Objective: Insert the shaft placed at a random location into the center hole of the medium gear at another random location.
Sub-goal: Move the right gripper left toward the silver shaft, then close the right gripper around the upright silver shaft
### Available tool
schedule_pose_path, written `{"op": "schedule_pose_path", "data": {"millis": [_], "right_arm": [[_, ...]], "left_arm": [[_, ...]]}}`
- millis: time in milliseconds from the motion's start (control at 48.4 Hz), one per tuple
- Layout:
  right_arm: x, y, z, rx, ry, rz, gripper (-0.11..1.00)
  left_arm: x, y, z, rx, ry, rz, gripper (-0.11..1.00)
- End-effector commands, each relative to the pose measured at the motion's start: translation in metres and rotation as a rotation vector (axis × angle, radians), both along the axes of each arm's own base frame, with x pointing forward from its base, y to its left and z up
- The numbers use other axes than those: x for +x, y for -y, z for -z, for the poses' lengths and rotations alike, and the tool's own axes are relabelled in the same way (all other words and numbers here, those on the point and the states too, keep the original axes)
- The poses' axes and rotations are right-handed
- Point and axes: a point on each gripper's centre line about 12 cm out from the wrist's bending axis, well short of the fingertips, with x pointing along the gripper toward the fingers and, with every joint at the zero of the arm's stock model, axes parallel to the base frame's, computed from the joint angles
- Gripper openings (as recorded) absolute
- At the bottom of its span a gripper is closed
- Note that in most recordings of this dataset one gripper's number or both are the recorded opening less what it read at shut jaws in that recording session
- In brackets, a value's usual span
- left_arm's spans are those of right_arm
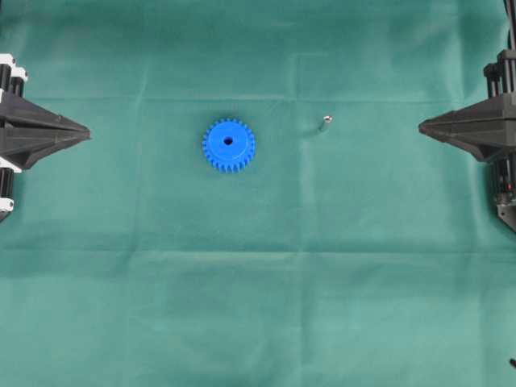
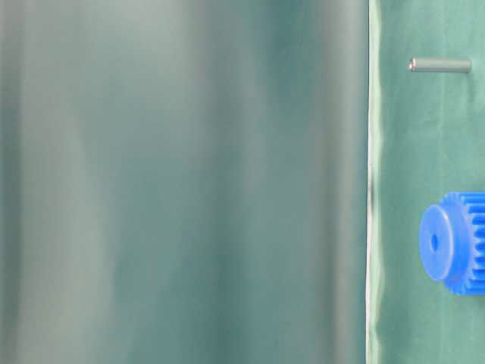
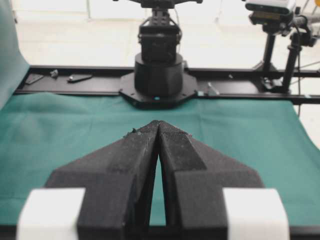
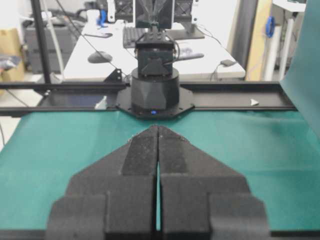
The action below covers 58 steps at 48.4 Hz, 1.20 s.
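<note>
While both arms sit drawn back at opposite edges of the bench (image 1: 258,322), nothing is held in either hand. Closest to each wrist camera are that arm's own black, foam-faced fingers: the left hand (image 3: 158,125) has its two fingers pressed together, meeting at the tips, and the right hand (image 4: 158,129) is likewise together, tips touching, with green cloth (image 3: 60,130) and the opposite arm's black base beyond them. From overhead, the left hand (image 1: 85,129) points inward from the left edge and the right hand (image 1: 422,126) points inward from the right edge, the two facing each other across the middle at about the same height in that view. Farther out from both, on the open cloth, lies the medium gear (image 1: 229,144), flat on the cloth a little left of the middle, its center hole (image 1: 228,141) facing up and unfilled. The shaft (image 1: 326,123) rests on the cloth to the gear's right and slightly farther up in the overhead view, well apart from the gear and nearer the right hand than the left. At table level the shaft (image 2: 439,66) and the gear (image 2: 453,243) both show against the cloth, separate, the hole (image 2: 434,242) visible as a small dark spot.
</note>
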Motion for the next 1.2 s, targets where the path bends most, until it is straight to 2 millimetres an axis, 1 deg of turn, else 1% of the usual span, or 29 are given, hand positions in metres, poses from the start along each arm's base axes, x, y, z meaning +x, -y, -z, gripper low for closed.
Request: {"op": "schedule_pose_path", "data": {"millis": [0, 103, 228, 352, 434, 476, 538, 579, 641, 786, 827, 848, 951, 993, 1179], "right_arm": [[0.003, 0.001, -0.002, -0.004, -0.005, 0.003, 0.01], [0.004, 0.006, -0.004, -0.004, -0.043, 0.032, 0.01], [0.006, 0.012, 0.002, -0.002, -0.077, 0.058, 0.01], [0.012, 0.020, 0.013, 0.008, -0.123, 0.094, 0.01], [0.019, 0.028, 0.025, 0.020, -0.157, 0.127, 0.01], [0.023, 0.031, 0.031, 0.025, -0.174, 0.140, 0.03], [0.029, 0.035, 0.041, 0.029, -0.204, 0.151, 0.11], [0.034, 0.038, 0.049, 0.032, -0.228, 0.160, 0.20], [0.041, 0.043, 0.061, 0.035, -0.267, 0.175, 0.36], [0.058, 0.055, 0.097, 0.040, -0.351, 0.211, 0.80], [0.061, 0.059, 0.106, 0.044, -0.369, 0.220, 0.88], [0.063, 0.060, 0.111, 0.046, -0.378, 0.224, 0.90], [0.071, 0.070, 0.136, 0.057, -0.422, 0.249, 0.83], [0.072, 0.072, 0.143, 0.060, -0.436, 0.256, 0.83], [0.081, 0.079, 0.168, 0.068, -0.464, 0.271, 0.84]], "left_arm": [[0.006, 0.001, -0.008, 0.001, -0.012, 0.007, 0.00], [0.006, 0.001, -0.008, 0.001, -0.018, 0.007, 0.00], [0.005, 0.001, -0.009, 0.001, -0.015, 0.004, 0.00], [0.006, 0.000, -0.008, 0.001, -0.018, -0.001, 0.00], [0.006, -0.001, -0.008, 0.003, -0.020, -0.004, 0.00], [0.006, -0.001, -0.008, 0.003, -0.022, -0.004, 0.00], [0.006, -0.001, -0.008, 0.003, -0.023, -0.004, 0.00], [0.006, -0.001, -0.008, 0.003, -0.022, -0.004, 0.00], [0.006, -0.001, -0.008, 0.003, -0.022, -0.004, 0.00], [0.005, -0.001, -0.008, 0.003, -0.022, -0.004, 0.00], [0.005, -0.001, -0.008, 0.003, -0.022, -0.004, 0.00], [0.005, -0.001, -0.008, 0.003, -0.022, -0.004, 0.00], [0.006, -0.001, -0.008, 0.004, -0.025, -0.004, 0.00], [0.006, -0.001, -0.007, 0.006, -0.028, -0.005, 0.00], [0.006, -0.002, -0.006, 0.004, -0.031, -0.007, 0.00]]}}
